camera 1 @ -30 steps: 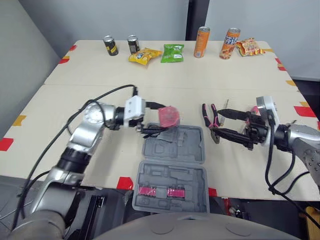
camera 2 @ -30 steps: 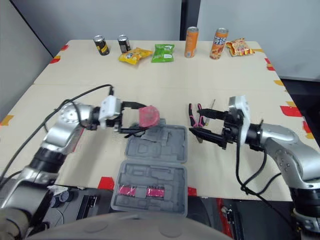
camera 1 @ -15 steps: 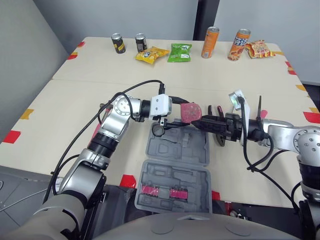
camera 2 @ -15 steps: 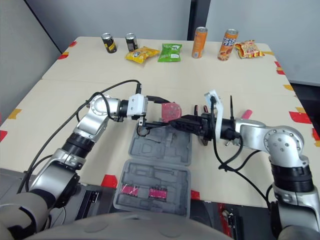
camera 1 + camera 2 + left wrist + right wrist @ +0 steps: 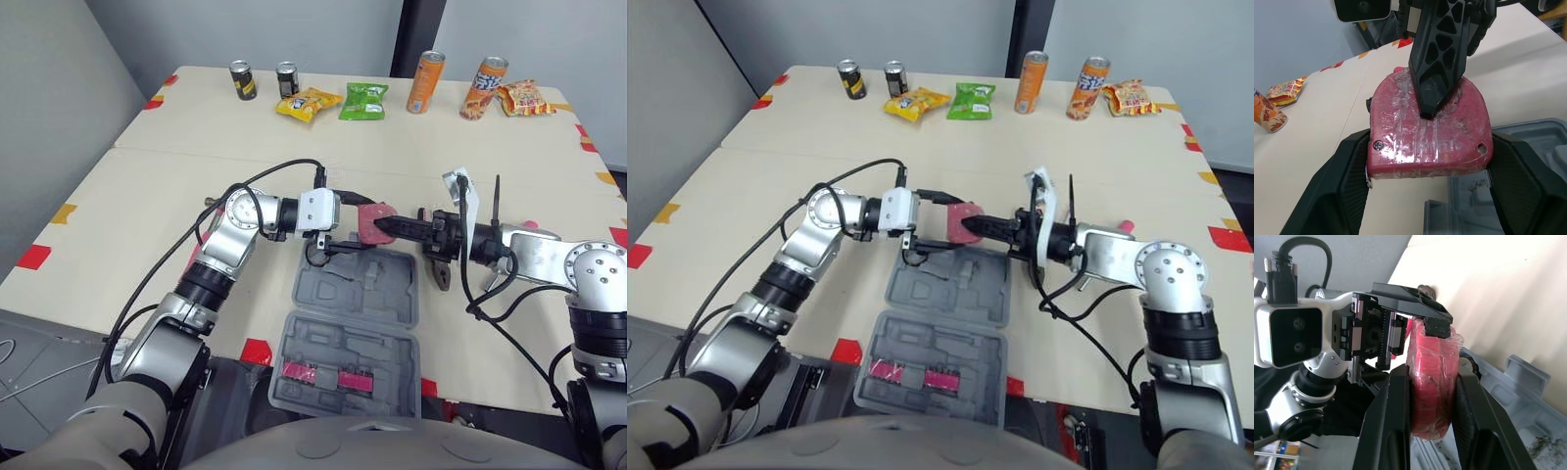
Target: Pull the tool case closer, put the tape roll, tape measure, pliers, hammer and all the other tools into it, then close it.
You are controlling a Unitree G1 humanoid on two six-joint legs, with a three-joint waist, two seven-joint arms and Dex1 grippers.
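Presently the case (image 5: 353, 323) lies open at lower centre of the frame, on the near edge of the table (image 5: 147, 215). Its near half holds two pink strips (image 5: 328, 375); the far half is grey moulding with a dark ring-shaped roll at its far left corner.

Just above the case's far edge, at mid-frame, the red tape measure (image 5: 370, 219) is held off the table by both grippers. The left gripper (image 5: 358, 223) reaches in from the left, its two fingers pressed against opposite edges of the tape measure, as the left wrist view confirms. The right gripper (image 5: 392, 227) reaches in from the right, jaws narrow and clamped on the two flat faces, as the right wrist view confirms.

The pliers (image 5: 440, 279) lie on the table just right of the case, partly hidden under the right arm.

Along the top of the frame, from left: two dark cans (image 5: 241, 79), a yellow bag (image 5: 308, 103), a green bag (image 5: 363, 100), two orange cans (image 5: 424, 81) and an orange bag (image 5: 524, 97).
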